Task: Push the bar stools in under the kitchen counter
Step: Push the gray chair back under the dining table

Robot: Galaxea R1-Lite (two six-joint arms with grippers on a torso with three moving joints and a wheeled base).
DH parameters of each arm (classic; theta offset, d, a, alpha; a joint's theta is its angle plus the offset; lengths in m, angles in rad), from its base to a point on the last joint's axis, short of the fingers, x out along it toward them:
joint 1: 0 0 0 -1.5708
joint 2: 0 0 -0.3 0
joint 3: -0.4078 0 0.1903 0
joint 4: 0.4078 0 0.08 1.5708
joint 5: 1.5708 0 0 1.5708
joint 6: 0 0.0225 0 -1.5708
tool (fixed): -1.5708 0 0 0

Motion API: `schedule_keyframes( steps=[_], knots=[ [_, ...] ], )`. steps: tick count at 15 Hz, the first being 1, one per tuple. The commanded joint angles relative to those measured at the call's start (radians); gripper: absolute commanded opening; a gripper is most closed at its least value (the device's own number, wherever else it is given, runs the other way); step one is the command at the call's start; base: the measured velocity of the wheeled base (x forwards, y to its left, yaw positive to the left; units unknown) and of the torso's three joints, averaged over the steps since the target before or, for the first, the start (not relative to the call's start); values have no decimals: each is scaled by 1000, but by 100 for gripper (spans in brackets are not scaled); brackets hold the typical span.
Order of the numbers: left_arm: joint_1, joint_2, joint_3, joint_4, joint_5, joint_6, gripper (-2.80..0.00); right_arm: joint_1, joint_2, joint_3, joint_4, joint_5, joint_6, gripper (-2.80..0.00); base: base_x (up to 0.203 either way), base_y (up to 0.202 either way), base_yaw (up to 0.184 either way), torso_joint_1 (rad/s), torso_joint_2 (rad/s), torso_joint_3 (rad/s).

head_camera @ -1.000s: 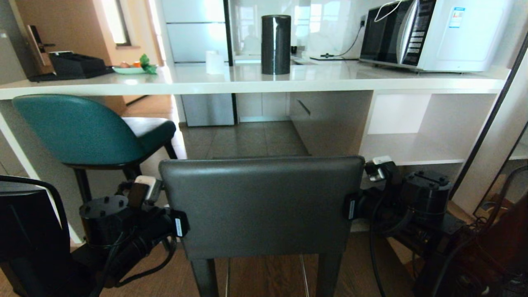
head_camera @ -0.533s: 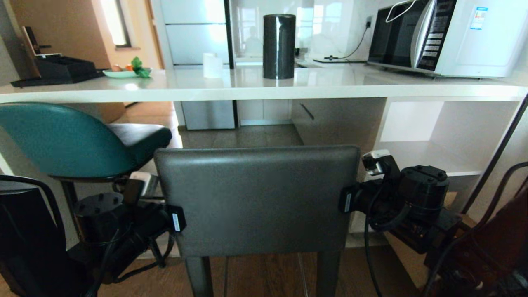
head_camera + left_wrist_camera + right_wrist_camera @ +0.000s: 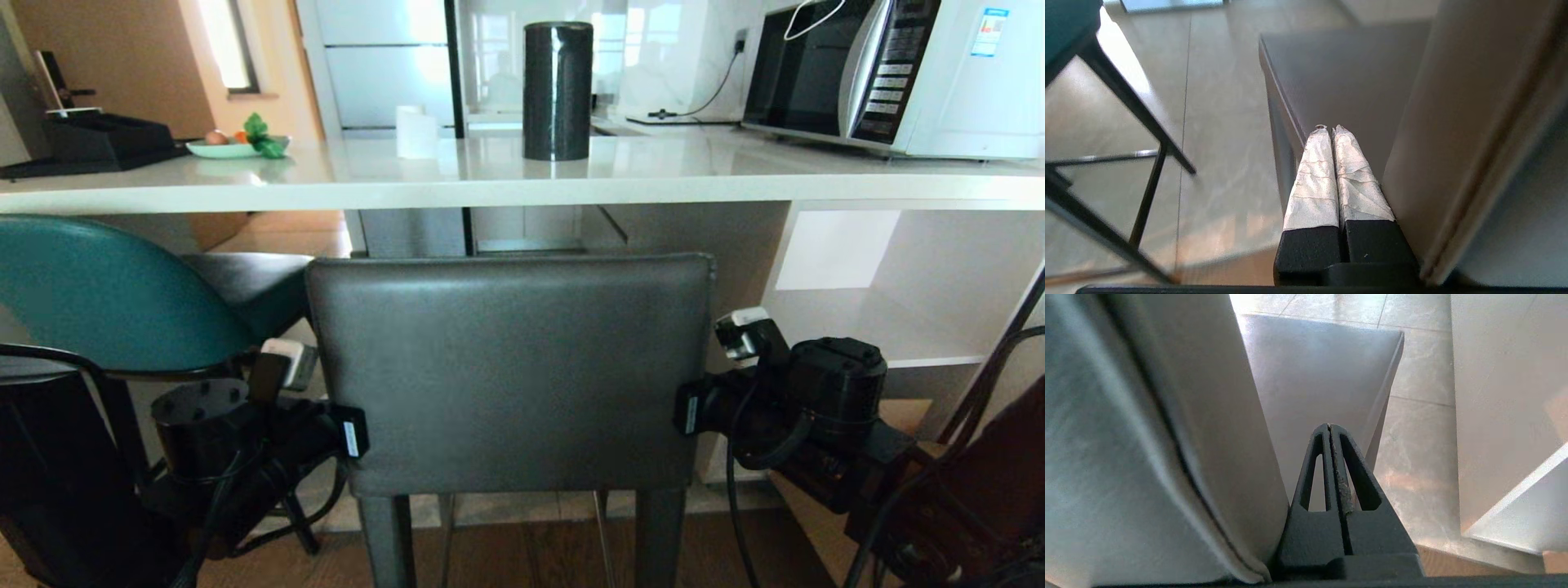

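Grey stool (image 3: 510,371) facing the counter (image 3: 490,175) edge, left gripper (image 3: 1331,130) and right gripper (image 3: 1329,426) flanking its back, both jaws closed on nothing, teal stool (image 3: 98,294) on the left

Bright backlight from far window, glare on counter (image 3: 490,175), dim foreground, blurred wrist views

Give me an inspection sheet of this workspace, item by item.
Surface: white counter, glossy top.
Job's things: grey stool backrest just below counter edge; teal stool partly under, to the left.
Clutter: black cylinder, microwave, plate of food, black tray.
Grippers: left gripper and right gripper shut, flanking the grey backrest.
Cables: microwave cord; arm wiring.
Surroundings: open shelves, wood floor.
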Motion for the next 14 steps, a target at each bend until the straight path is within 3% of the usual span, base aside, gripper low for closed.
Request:
schedule_keyframes(
  steps=[1, 4, 14],
  knots=[
    [-1, -24, 22, -15, 0, -3, -280, 10, -12, 30, -36, 1, 3, -280, 0, 0, 0, 0, 0, 0],
    [-10, -58, 37, -15, 0, -3, -280, 32, -23, 51, -54, -2, 3, -280, 0, 0, 0, 0, 0, 0],
    [-96, -241, 279, -15, 1, -5, -280, 54, -196, 290, -61, 11, 3, -280, 0, 0, 0, 0, 0, 0]
  ],
)
